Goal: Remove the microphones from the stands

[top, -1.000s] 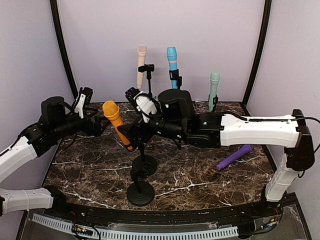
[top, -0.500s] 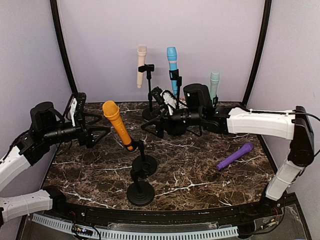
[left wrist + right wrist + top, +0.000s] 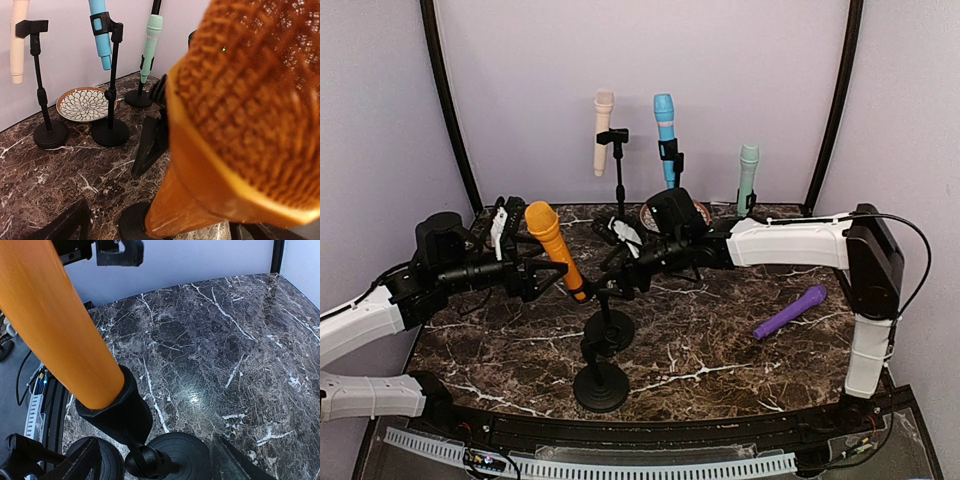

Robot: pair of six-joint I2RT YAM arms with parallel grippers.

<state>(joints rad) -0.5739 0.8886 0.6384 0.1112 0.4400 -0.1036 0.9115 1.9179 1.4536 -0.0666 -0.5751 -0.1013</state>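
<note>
The orange microphone leans up to the left in the black clip of its stand. My left gripper is open, its jaws on either side of the microphone's body, just below the mesh head. My right gripper is open at the stand's clip from the right side. In the right wrist view the orange body enters the clip, and my fingers frame the stand joint. Neither gripper is closed on anything.
A second round base stands just in front of the orange microphone's stand. Cream, blue and mint microphones stand on stands at the back. A patterned plate lies among them. A purple microphone lies at the right.
My left gripper has moved right, up to the orange microphone. My right gripper has come down to the clip.
</note>
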